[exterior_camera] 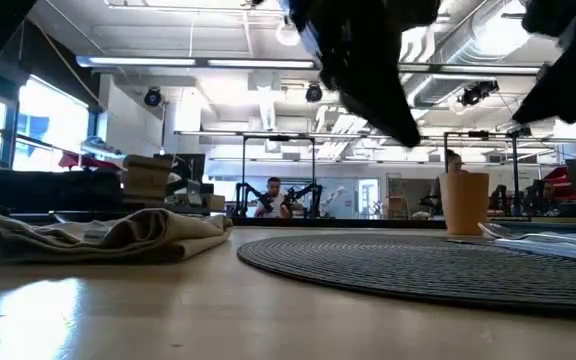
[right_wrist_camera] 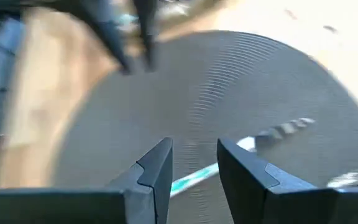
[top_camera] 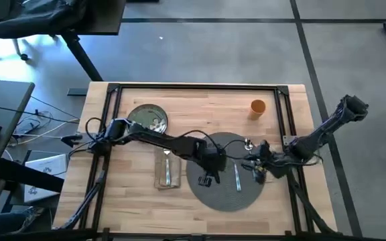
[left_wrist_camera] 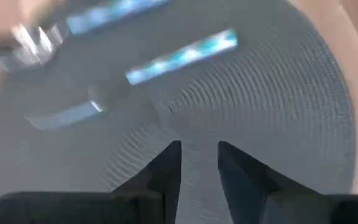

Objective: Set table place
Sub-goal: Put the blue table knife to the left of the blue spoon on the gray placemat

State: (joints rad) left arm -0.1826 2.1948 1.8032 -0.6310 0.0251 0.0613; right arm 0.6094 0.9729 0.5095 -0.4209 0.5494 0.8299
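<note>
The round grey woven mat [top_camera: 226, 173] lies on the wooden table [top_camera: 200, 100]. A piece of cutlery with a pale handle [top_camera: 237, 177] lies on the mat, and another [top_camera: 248, 143] rests at its far edge. My left gripper [top_camera: 206, 177] hovers open over the mat's left part [left_wrist_camera: 260, 93]. My right gripper [top_camera: 255, 169] stands open over the mat's right part, above the knife [right_wrist_camera: 278, 130]. The beige napkin [top_camera: 167, 167] lies left of the mat with a cutlery piece on it. The green plate [top_camera: 147, 118] and the orange cup [top_camera: 257, 107] stand farther back.
Black rails [top_camera: 112, 100] frame the tabletop. In the low view the folded napkin [exterior_camera: 108, 235] lies left of the mat [exterior_camera: 418, 262], with the cup [exterior_camera: 464, 202] behind the mat. Bare wood shows at the far middle of the table and along the near edge.
</note>
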